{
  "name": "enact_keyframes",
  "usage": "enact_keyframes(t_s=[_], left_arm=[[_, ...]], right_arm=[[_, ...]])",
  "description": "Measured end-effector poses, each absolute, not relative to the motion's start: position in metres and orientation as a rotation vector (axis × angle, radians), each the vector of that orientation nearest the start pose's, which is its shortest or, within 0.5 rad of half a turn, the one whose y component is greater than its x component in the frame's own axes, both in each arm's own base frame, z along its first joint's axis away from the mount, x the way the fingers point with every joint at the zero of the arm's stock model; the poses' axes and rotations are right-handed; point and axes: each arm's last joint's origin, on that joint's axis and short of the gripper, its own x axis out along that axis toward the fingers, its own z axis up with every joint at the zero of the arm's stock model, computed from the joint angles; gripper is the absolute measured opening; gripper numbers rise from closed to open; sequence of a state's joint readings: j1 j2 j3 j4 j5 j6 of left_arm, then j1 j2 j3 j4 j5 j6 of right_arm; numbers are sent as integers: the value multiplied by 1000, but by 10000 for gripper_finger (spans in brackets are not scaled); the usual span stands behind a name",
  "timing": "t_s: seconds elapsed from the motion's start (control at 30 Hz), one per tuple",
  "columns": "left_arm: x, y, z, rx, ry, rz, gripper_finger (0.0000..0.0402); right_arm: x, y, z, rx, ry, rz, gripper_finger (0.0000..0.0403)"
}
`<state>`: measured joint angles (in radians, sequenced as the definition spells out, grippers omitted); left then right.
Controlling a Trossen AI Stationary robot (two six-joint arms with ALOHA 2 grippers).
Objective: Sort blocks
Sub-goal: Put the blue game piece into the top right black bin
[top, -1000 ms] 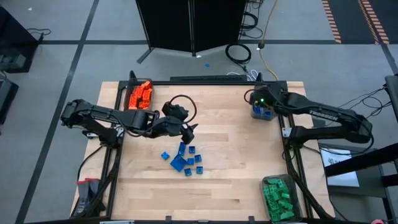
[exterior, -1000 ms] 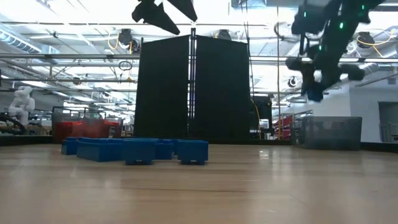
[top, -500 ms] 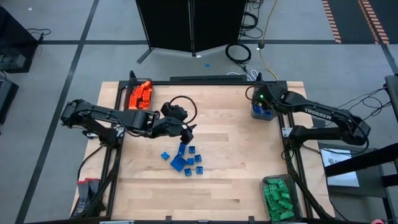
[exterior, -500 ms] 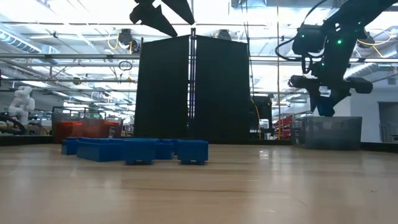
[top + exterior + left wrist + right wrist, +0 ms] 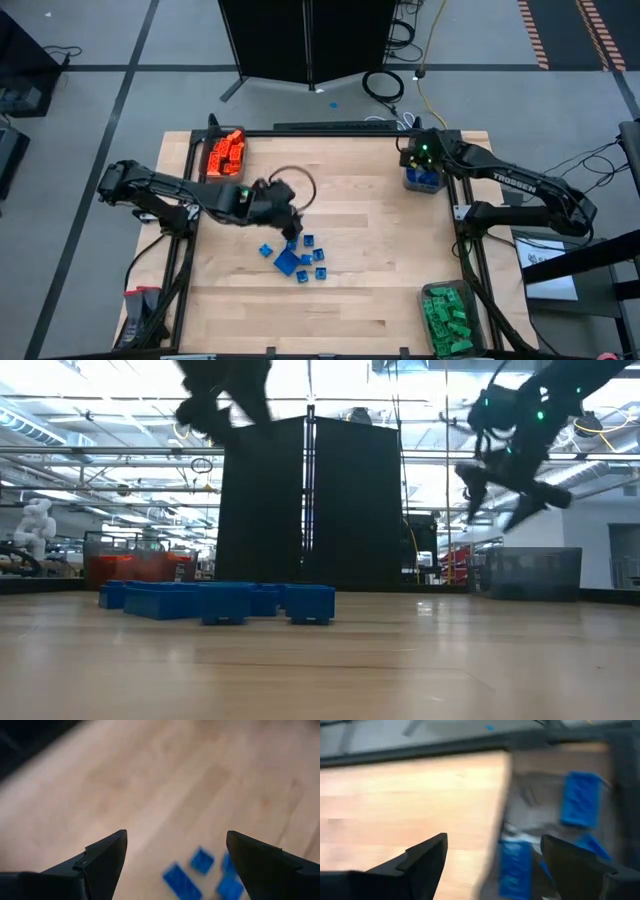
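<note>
Both claws are seen spread open with nothing held. Right claw is raised over the grey bin at the far right corner of the worktop, where blue blocks are lying. Left claw is poised high above a loose cluster of blue blocks near the middle. Orange blocks are gathered in the far left bin, green blocks in the near right one.
</note>
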<state>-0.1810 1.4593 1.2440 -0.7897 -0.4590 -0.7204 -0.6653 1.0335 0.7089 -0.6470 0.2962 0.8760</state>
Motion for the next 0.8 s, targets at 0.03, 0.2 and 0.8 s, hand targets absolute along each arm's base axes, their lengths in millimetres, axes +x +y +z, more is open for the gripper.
enact_keyframes(t_s=[0.03,0.2,0.8], left_arm=[[288,-44,284,-367,830,577,340],[270,-69,230,-344,945,541,340],[294,-46,171,-809,797,796,340]], right_arm=[[147,-124,237,907,521,-1239,312],[159,-120,284,778,387,-1089,300],[164,-112,338,675,325,-1014,297]])
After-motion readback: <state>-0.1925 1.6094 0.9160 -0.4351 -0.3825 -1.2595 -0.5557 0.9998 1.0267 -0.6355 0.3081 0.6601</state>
